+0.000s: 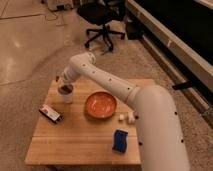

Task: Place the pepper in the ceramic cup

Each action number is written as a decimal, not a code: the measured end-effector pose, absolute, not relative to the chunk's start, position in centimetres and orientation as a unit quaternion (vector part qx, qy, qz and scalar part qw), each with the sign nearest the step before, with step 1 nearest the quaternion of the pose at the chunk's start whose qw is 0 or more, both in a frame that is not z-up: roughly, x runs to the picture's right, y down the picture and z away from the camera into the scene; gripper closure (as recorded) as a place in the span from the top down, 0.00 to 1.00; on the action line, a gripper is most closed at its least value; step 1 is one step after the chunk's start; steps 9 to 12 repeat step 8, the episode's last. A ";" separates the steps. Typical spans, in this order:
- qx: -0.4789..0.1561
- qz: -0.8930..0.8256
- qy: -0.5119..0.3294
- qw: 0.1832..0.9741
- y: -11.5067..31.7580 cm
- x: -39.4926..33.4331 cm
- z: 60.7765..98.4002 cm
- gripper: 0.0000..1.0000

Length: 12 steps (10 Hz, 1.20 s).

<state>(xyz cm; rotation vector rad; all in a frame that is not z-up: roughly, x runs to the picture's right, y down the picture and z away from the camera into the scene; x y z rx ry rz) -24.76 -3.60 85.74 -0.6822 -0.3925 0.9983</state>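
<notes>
The white ceramic cup stands on the left part of the wooden table. My gripper hangs right over the cup's mouth, reaching in from the white arm that crosses the table from the right. A small dark red-brown shape, the pepper, sits at the cup's rim just under the gripper. I cannot tell whether it is held or resting in the cup.
A wide orange bowl stands right of the cup. A red-black-white packet lies at the left front. Two small white pieces and a blue object lie at the right. A black office chair stands behind.
</notes>
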 end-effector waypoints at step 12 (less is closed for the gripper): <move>-0.313 0.464 -0.184 0.808 -3.1 -24.1 85.9 0.80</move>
